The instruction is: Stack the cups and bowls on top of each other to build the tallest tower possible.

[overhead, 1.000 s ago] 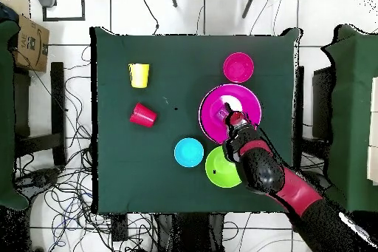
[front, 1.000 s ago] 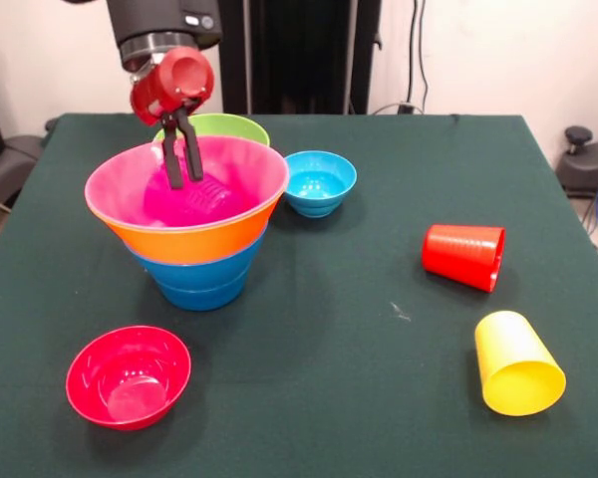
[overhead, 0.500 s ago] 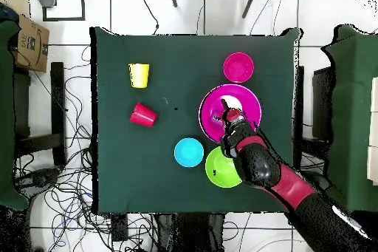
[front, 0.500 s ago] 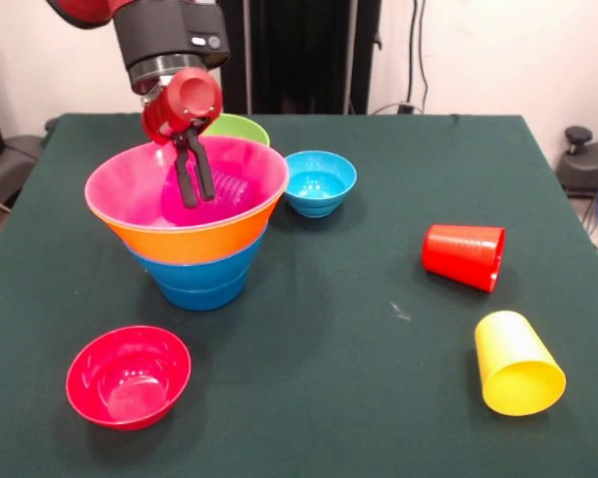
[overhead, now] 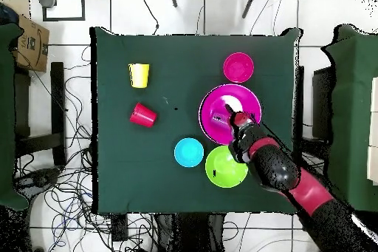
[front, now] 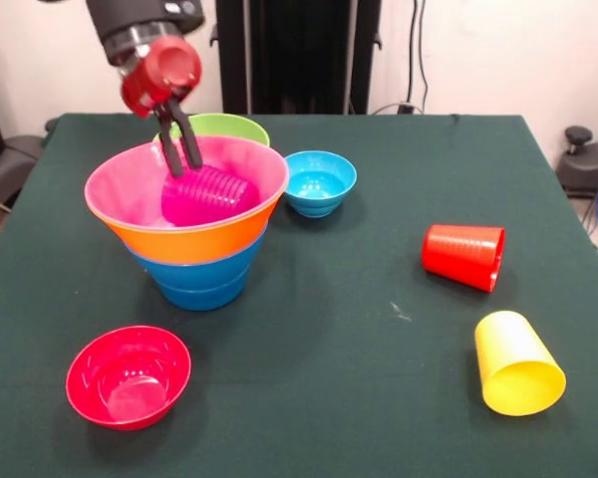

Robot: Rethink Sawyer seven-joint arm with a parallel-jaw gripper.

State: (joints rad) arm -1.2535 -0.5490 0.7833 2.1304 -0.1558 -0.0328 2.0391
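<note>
Hanging over the pink bowl (front: 130,189) at the top of the tower (front: 194,234), the hand (front: 179,157) points its two dark fingers (front: 167,154) down toward the purple cup (front: 207,194). The fingers stand slightly apart and their tips sit just above the cup's upper side; whether they touch it cannot be told, and nothing is clamped between them. The cup lies on its side inside the pink bowl, its ribbed wall showing, its lower part hidden by the bowl's rim. From overhead the hand (overhead: 230,116) and arm cover part of the pink bowl (overhead: 247,101), and the cup (overhead: 219,119) is only a small darker patch beside them.

Under the pink bowl an orange bowl (front: 194,242) shows as a band, and a blue bowl (front: 199,281) forms the base on the green bench (front: 359,349); how many blue ones are nested there is hard to make out. Behind the tower the green bowl (front: 229,126) is mostly hidden, only its far rim visible. Just right of the tower stands the light-blue bowl (front: 319,181), upright. Nearer the camera, the red bowl (front: 128,376) sits upright, apart from the tower. Well off to the right, the red cup (front: 464,256) and yellow cup (front: 516,362) lie on their sides.
</note>
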